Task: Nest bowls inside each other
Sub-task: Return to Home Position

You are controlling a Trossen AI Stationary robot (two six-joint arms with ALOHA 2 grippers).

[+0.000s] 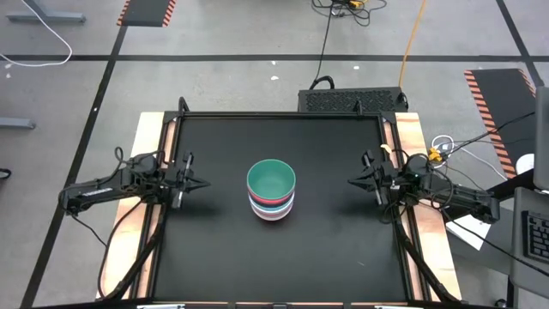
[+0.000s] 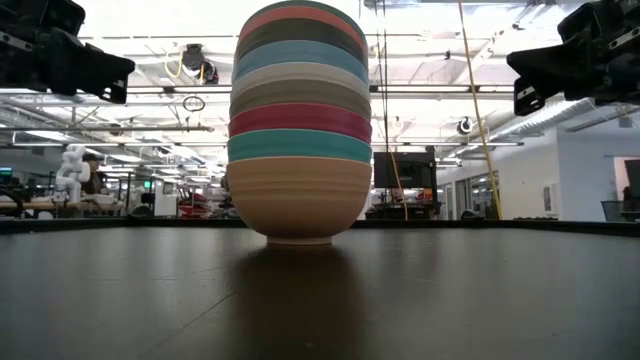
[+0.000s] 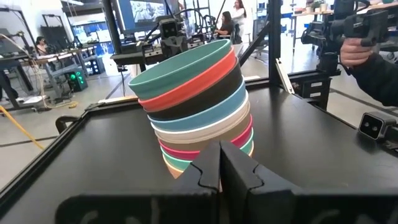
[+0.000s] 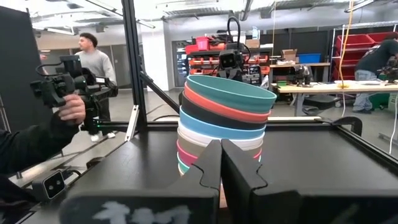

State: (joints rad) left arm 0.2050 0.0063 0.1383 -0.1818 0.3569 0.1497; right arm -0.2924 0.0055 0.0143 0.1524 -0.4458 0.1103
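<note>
The left claw (image 1: 198, 183) and right claw (image 1: 352, 180) hung clenched and empty on either side of the bowls (image 1: 271, 184). These stood nested on the table (image 1: 214, 249).

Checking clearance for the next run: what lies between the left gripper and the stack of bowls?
Nothing: the high view shows only bare black table between the left gripper and the stack of bowls.
</note>
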